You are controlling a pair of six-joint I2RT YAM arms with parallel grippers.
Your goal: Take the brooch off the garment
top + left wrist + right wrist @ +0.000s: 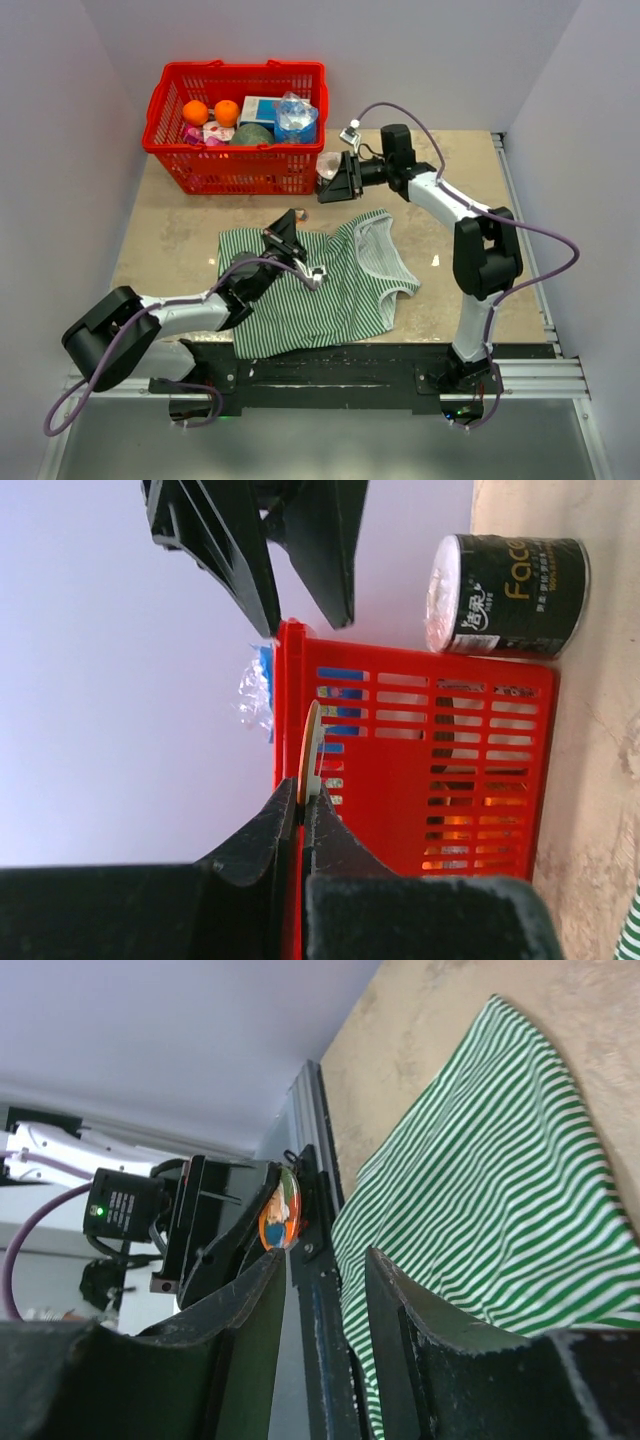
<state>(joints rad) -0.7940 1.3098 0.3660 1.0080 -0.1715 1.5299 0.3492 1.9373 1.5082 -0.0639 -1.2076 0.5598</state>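
Note:
The brooch (313, 748), a thin disc seen edge-on, is pinched at its lower rim in my left gripper (301, 792), which is shut on it and held up off the cloth. From the right wrist its orange picture face (279, 1211) shows, held in the left gripper's black fingers (232, 1243). My right gripper (324, 1258) is open with nothing between its fingers. Its left fingertip stands just short of the brooch. From above, the right gripper (337, 181) points at the left gripper (286, 233) over the green-and-white striped garment (330, 295), which lies flat on the table.
A red basket (235, 160) holding oranges and packets stands at the back left. A black cylindrical pack (512, 595) lies beside it, near the right gripper. The beige table (170, 235) has walls on both sides. The arm mounts' black rail (330, 360) runs along the near edge.

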